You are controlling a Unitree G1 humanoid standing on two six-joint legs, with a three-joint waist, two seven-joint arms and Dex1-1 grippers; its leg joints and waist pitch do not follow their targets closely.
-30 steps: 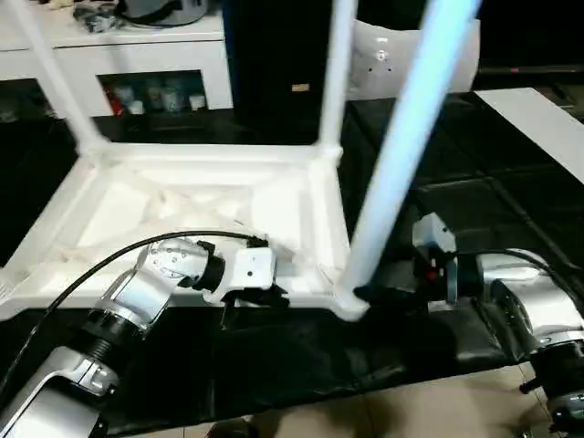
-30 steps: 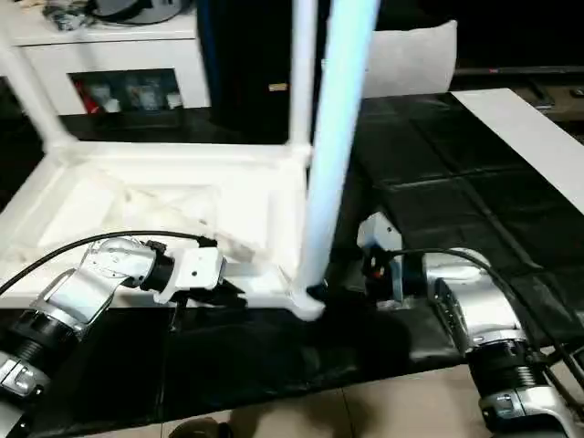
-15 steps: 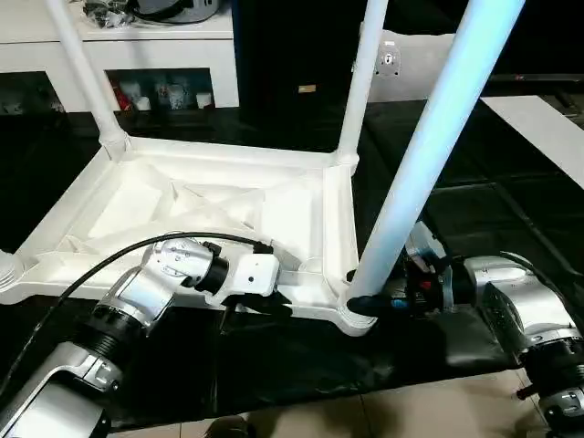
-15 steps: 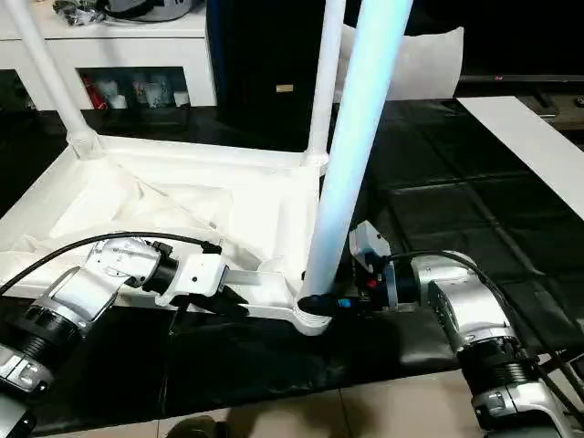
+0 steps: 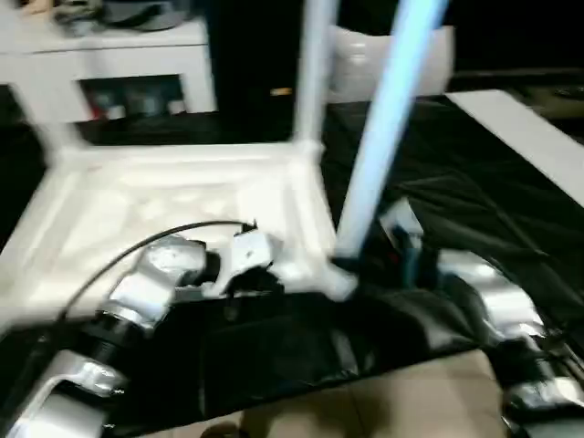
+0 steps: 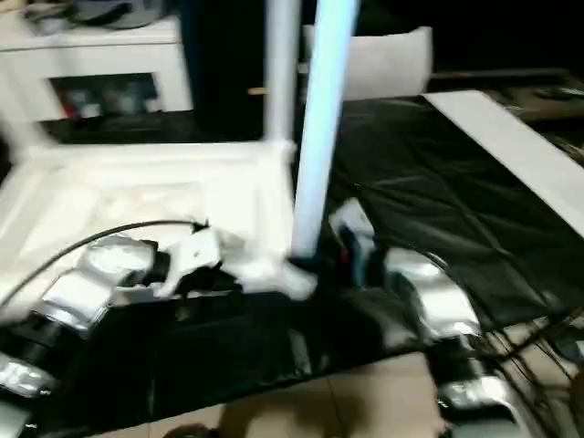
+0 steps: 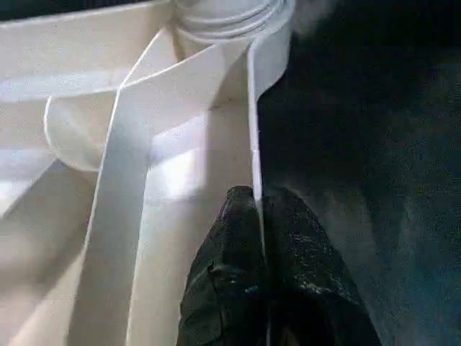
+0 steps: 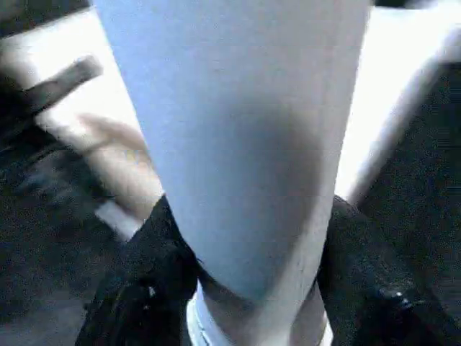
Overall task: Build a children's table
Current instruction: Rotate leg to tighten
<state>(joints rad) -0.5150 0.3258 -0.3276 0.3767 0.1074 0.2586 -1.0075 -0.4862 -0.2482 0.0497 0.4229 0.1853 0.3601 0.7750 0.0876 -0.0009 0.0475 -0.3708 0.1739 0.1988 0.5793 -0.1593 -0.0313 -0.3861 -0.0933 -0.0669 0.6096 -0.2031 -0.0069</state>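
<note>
The table top (image 5: 173, 205) is shown upside down on the black-covered work table, ribbed underside up. Legs are seated at the two far corners (one (image 5: 312, 73), one blurred (image 5: 36, 123)). A third leg (image 5: 383, 119) is stood in the near right socket, its base clasped between the right gripper's (image 8: 238, 288) fingers (image 8: 137, 288). The near rim is pinched by the left gripper's (image 7: 258, 216) clenched fingers (image 7: 223, 281). A fourth leg cannot be made out, so the build is judged largely done.

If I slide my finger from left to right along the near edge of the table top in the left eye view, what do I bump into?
Left arm's silver forearm → left gripper pinching the table top's rim → the near table leg → right gripper around its base → right forearm.
</note>
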